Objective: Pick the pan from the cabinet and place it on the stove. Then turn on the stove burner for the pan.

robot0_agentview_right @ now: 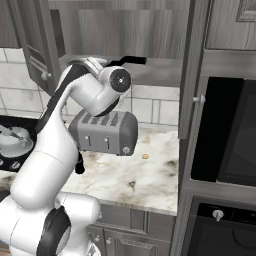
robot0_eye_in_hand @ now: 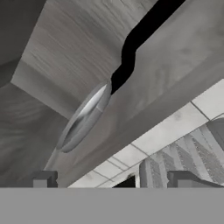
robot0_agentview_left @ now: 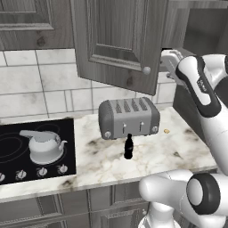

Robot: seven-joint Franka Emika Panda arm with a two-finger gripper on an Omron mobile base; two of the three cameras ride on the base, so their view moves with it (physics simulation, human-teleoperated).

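a silver four-slot toaster [robot0_agentview_left: 129,118] sits mid-counter toward the tiled back wall, on the marble counter [robot0_agentview_left: 178,147]. a small dark bottle [robot0_agentview_left: 128,147] stands just in front of it. a tiny tan crumb-like bit [robot0_agentview_left: 166,131] lies off the toaster's right. silver-white kettle [robot0_agentview_left: 44,144] at left.

Arm [robot0_agentview_left: 209,133]: glossy white shell, rounded tubular links, bulbous joint housings. Dark grey-black inlay band runs along forearm link at 2 o'clock in left base view, faint small marking on it. Elbow joint cap: black ring around grey disc, at 5 o'clock in left base view; similar cap at 7 o'clock in right base view. Wrist housing: white sphere with dark round cap and small pale centre dot. Finger tips [robot0_eye_in_hand: 43,179]: small, dark grey, blocky, square-edged, at 6 o'clock in hand view.
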